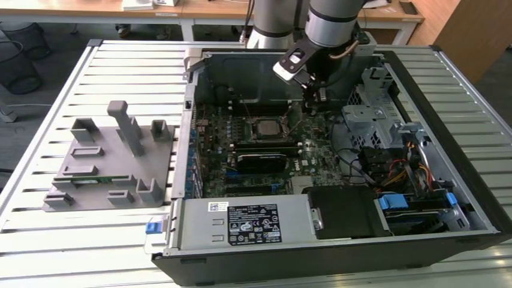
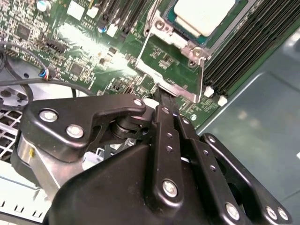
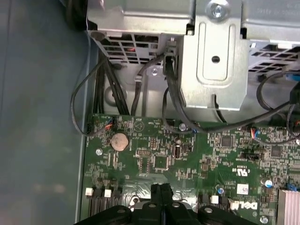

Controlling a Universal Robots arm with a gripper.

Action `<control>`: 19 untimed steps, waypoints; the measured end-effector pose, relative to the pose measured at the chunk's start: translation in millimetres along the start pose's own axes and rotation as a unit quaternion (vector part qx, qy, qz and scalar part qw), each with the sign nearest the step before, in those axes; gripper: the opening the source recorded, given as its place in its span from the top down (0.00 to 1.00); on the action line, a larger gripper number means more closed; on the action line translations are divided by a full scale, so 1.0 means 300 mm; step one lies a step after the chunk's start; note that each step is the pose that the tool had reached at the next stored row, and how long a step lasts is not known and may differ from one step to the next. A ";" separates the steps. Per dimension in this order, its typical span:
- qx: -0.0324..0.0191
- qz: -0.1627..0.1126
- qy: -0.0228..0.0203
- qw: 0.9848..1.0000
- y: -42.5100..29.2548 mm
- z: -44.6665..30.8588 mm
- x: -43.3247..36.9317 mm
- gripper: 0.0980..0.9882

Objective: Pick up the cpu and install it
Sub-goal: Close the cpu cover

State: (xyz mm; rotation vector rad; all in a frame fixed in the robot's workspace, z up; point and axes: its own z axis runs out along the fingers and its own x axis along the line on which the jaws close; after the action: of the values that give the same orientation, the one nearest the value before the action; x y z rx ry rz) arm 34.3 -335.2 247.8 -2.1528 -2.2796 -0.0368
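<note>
The cpu (image 2: 204,14), a flat square chip with a pale silvery top, lies in the motherboard socket inside the open computer case (image 1: 448,180), framed by a metal bracket (image 2: 154,70). In the exterior view the cpu (image 1: 268,128) sits mid-board, and my gripper (image 1: 313,99) hangs just to its right, low over the board. In both wrist views the black fingers (image 3: 157,192) press together with nothing between them. The gripper (image 2: 161,93) tip stands at the outer corner of the socket bracket, apart from the chip itself.
A grey fixture (image 1: 104,162) with a green memory stick (image 1: 88,178) sits on the slatted table at the exterior view's left. Inside the case are a metal drive cage (image 1: 376,114), loose black cables (image 3: 168,93), black memory slots (image 2: 243,47) and a power supply (image 1: 240,222).
</note>
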 end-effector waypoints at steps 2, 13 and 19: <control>0.000 0.000 0.000 1.000 -0.010 0.000 0.001 0.99; 0.000 0.000 0.000 1.000 -0.073 0.005 0.004 0.99; 0.000 0.000 0.000 1.000 -0.106 0.011 0.006 0.99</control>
State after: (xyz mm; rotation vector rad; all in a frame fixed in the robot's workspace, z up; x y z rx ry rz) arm 2.6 -335.1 244.2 -2.1528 -2.2796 -0.0369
